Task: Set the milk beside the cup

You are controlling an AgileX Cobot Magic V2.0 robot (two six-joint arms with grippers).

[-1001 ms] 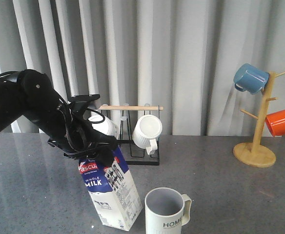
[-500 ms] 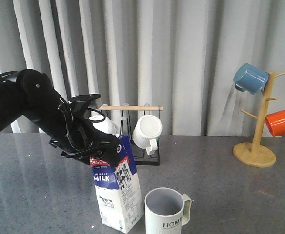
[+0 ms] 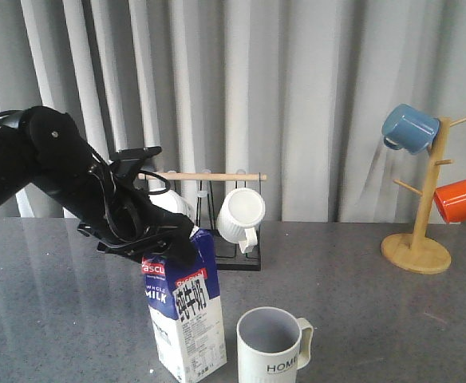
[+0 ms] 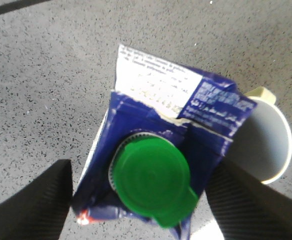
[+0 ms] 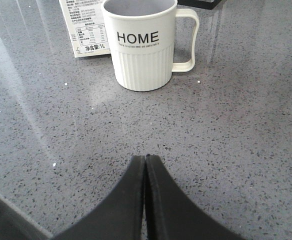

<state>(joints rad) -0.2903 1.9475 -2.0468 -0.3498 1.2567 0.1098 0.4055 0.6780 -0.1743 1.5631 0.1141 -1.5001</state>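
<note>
The milk [image 3: 181, 319] stands upright on the grey table, just left of the cup [image 3: 273, 347], a pale smooth mug with "HOME" lettering at the front edge. My left gripper [image 3: 165, 243] is shut on the carton's gable top. In the left wrist view its fingers [image 4: 46, 200] press both sides of the carton, whose green cap [image 4: 151, 187] faces the camera, and the cup's rim [image 4: 268, 145] shows beside it. My right gripper [image 5: 145, 159] is shut and empty, low over the table in front of the cup [image 5: 143, 50]. The carton's base [image 5: 83, 25] shows behind it.
A black rack [image 3: 217, 259] with a wooden bar holds two plain white mugs [image 3: 241, 214] behind the carton. A wooden mug tree [image 3: 424, 215] at the back right carries a blue mug [image 3: 408, 128] and an orange mug [image 3: 459, 199]. Grey curtains hang behind the table.
The carton leaned left a second ago and now stands upright, turned slightly. My left gripper has shifted slightly with it. The cup has not moved.
</note>
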